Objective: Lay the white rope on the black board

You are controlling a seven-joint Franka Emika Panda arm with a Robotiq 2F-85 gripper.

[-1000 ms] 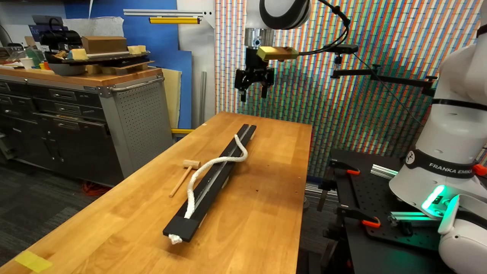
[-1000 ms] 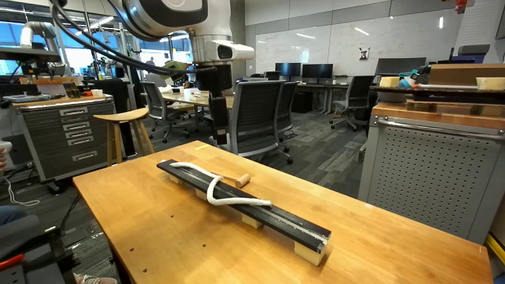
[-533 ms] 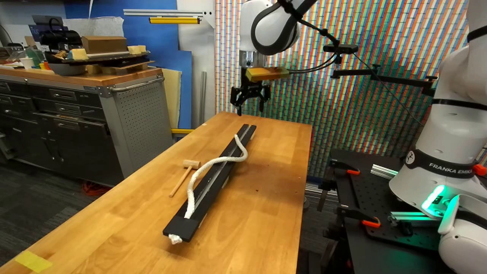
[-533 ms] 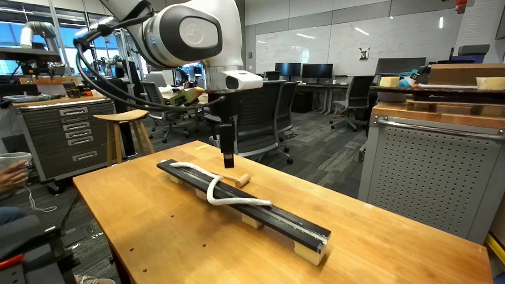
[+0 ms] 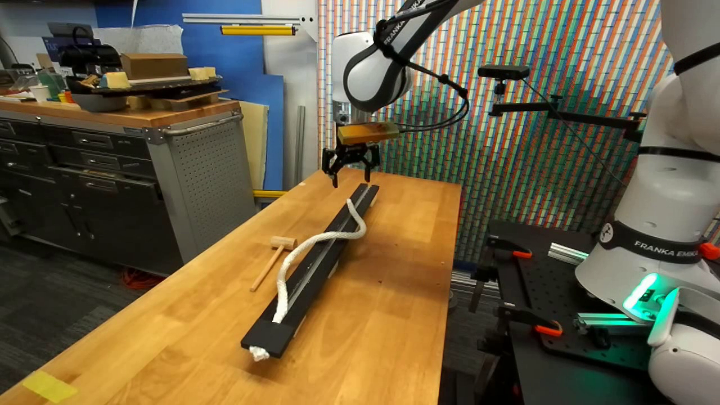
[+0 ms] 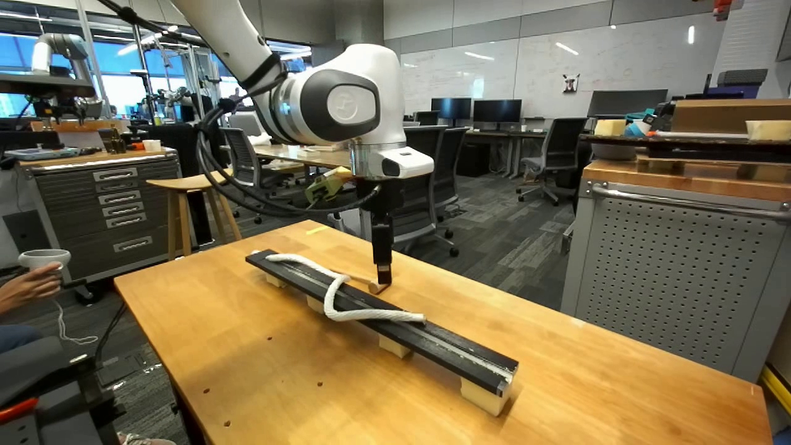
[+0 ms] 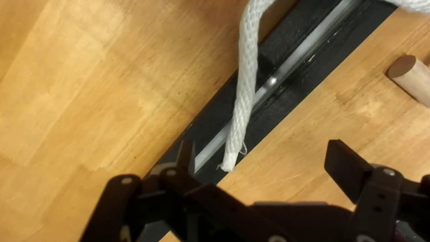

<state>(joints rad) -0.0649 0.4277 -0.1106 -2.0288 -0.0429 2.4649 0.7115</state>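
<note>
The white rope (image 5: 318,238) lies in a loose S across the black board (image 5: 332,253), with bends hanging past both long edges. Both also show in the other exterior view, the rope (image 6: 377,316) and the board (image 6: 454,361), which is raised on pale blocks. In the wrist view one rope end (image 7: 247,74) lies across the grooved board (image 7: 302,80), its tip at the board's edge. My gripper (image 7: 262,153) is open and empty, the rope tip between and ahead of its fingers. In both exterior views the gripper (image 5: 351,181) (image 6: 384,275) hangs above the tabletop, not touching the rope.
A small wooden mallet (image 5: 284,243) lies on the tabletop (image 5: 394,315) beside the board. Its head (image 7: 415,79) shows in the wrist view. A camera on a bracket (image 5: 503,71) stands behind. A person's hand (image 6: 31,287) holds a white controller at the side.
My arm has come down and moved across toward the rope and mallet side, the gripper staying open. The rope, board and mallet have not moved. The person's hand has come into view.
</note>
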